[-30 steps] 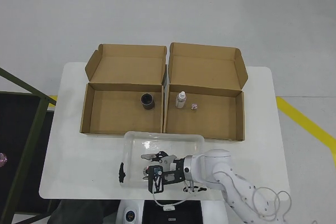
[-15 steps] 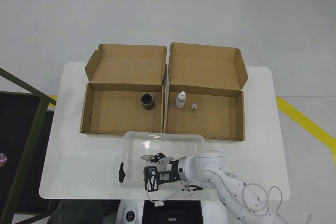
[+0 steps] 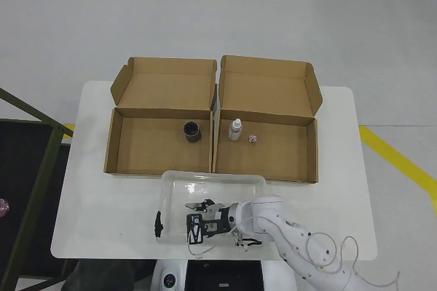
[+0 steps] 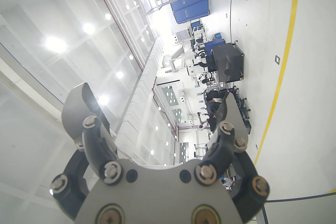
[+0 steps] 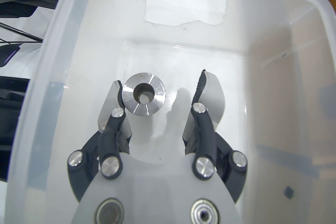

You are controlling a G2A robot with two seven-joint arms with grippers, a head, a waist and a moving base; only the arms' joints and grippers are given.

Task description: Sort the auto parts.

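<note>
A silver cone-shaped metal ring [image 5: 144, 97] with a centre hole lies on the floor of a clear plastic bin [image 5: 265, 57]. My right gripper [image 5: 159, 77] is lowered into that bin and open. The ring sits between the fingers, touching one finger [image 5: 118, 93], with a wide gap to the other. From above, the right gripper [image 3: 196, 228] is in the front left part of the bin [image 3: 172, 179]. My left gripper [image 4: 155, 89] is open with nothing in it, pointing out across the hall, tilted slightly up.
Two open cardboard boxes stand behind the bin. The left box [image 3: 124, 156] holds a dark cylinder [image 3: 192, 132]; the right box [image 3: 306, 164] holds a small white bottle [image 3: 235, 129] and a tiny part [image 3: 253, 137]. Black tape [image 3: 158, 224] clings to the bin's left wall.
The right arm has slid its gripper a little to the left inside the bin. Its fingers stay open.
</note>
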